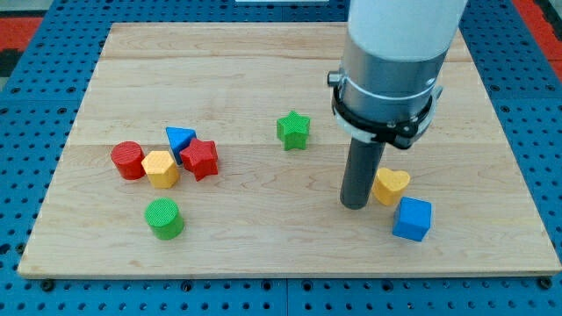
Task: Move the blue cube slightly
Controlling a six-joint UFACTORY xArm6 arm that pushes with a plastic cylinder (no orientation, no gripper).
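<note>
The blue cube (412, 219) sits on the wooden board (263, 246) at the view's lower right. A yellow heart-shaped block (392, 185) lies just above and to the left of it, close to it or touching. My tip (355, 206) rests on the board just left of the yellow heart and about a block's width to the upper left of the blue cube, not touching the cube.
A green star (293, 130) lies near the middle. At the view's left is a cluster: red cylinder (128, 160), yellow hexagonal block (161, 168), blue triangular block (179, 139), red star (201, 158). A green cylinder (164, 219) sits below them. The board's front edge is near the cube.
</note>
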